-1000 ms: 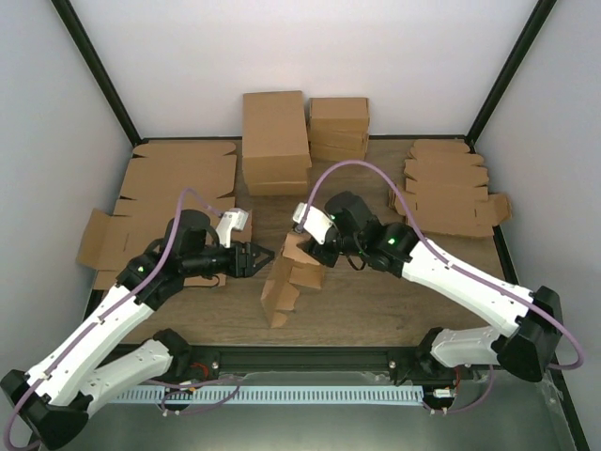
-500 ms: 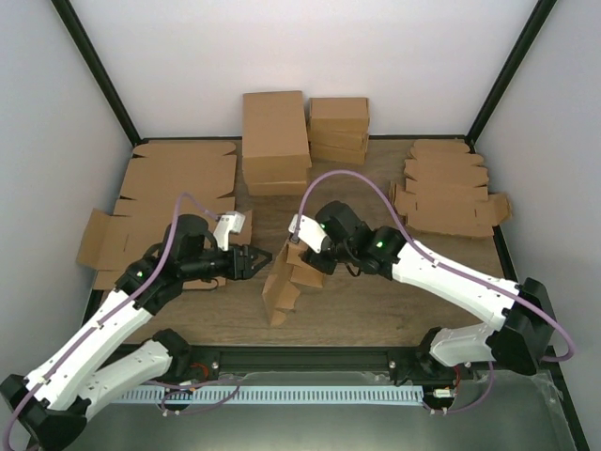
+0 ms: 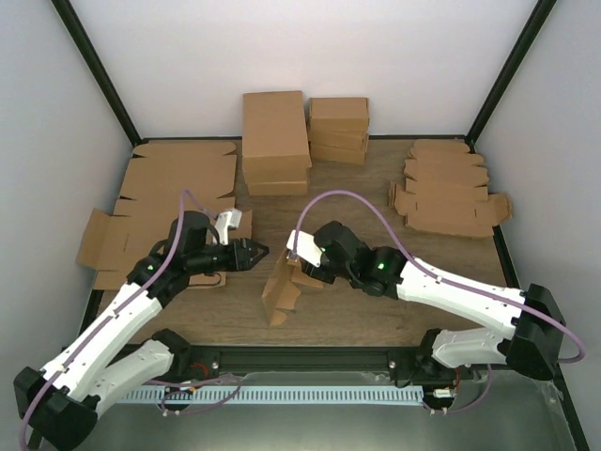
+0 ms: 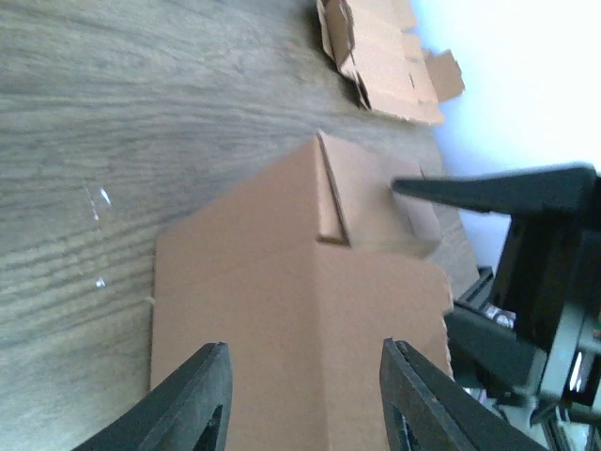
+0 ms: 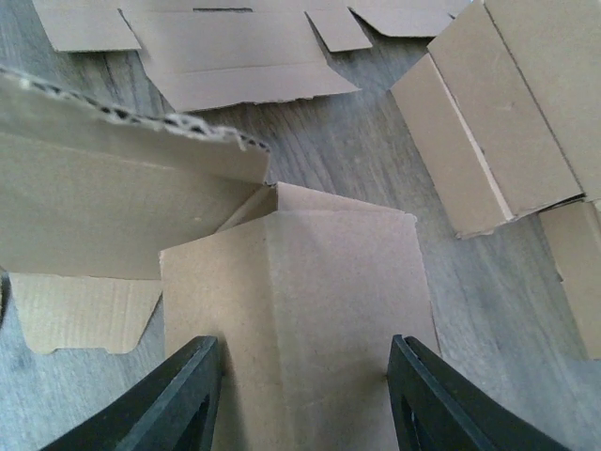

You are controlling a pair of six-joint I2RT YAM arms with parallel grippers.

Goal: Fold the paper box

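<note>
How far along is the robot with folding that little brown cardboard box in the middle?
Partway. Done: the small brown cardboard box stands up with walls creased. In hand: the right gripper is open at its upper end while the left gripper hovers open beside it. Left: a wide flap sticks out unfolded, so closing remains.

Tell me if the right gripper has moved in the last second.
Yes. In the top view the right gripper has drawn away from the stacked boxes at the back, coming toward the robot's own side and slightly left.
</note>
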